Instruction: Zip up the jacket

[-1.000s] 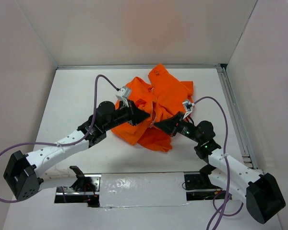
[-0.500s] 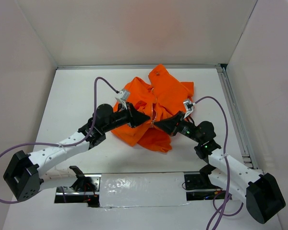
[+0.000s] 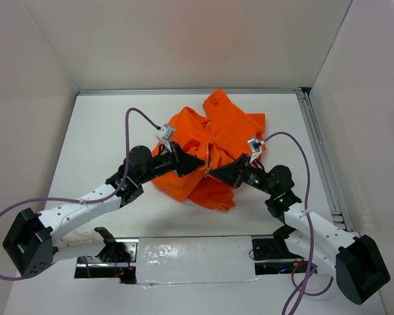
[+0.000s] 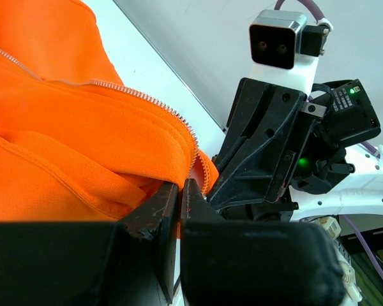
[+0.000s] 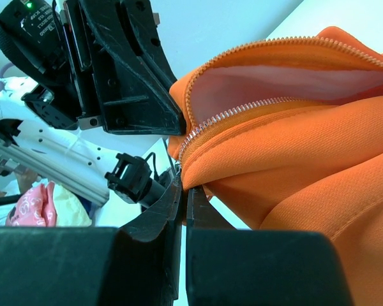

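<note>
The orange jacket [image 3: 220, 128] lies crumpled at mid-table, front unzipped. My left gripper [image 3: 201, 165] and right gripper [image 3: 213, 172] meet tip to tip at its near hem. In the left wrist view my left gripper [image 4: 180, 186] is shut on orange fabric [image 4: 83, 159] at the lower end of the pale zipper [image 4: 147, 99]. In the right wrist view my right gripper [image 5: 184, 183] is shut on the jacket's edge [image 5: 293, 153] just under the zipper teeth [image 5: 230, 115]. The pinkish lining [image 5: 281, 83] shows between the two open zipper rows.
White walls enclose the table on three sides. A metal rail [image 3: 318, 151] runs along the right edge. A foil-covered strip [image 3: 190, 252] and the arm bases lie at the near edge. Purple cables [image 3: 134, 115] loop above both wrists.
Both grippers have barely moved, still pinching the hem. The jacket's lower edge has moved a little with them.
</note>
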Controlling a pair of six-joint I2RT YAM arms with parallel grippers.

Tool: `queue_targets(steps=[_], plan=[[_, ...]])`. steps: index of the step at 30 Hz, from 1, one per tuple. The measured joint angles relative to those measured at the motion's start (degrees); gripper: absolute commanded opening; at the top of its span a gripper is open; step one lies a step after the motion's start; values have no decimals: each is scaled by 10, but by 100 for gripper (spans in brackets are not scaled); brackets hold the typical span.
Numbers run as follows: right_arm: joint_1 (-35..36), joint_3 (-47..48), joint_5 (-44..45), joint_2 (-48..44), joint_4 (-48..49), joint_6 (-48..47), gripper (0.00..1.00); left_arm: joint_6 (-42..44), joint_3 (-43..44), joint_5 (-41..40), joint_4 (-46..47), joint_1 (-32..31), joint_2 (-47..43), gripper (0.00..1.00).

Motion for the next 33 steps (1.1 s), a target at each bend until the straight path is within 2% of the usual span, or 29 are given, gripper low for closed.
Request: queue_targets(steps=[13,33], plan=[[0,1,-12,12,1,8,0,2,-16,15,35,2,-4,0],[0,8,-23,-1,-5,12,0,5,-18,31,36,4,-4,0]])
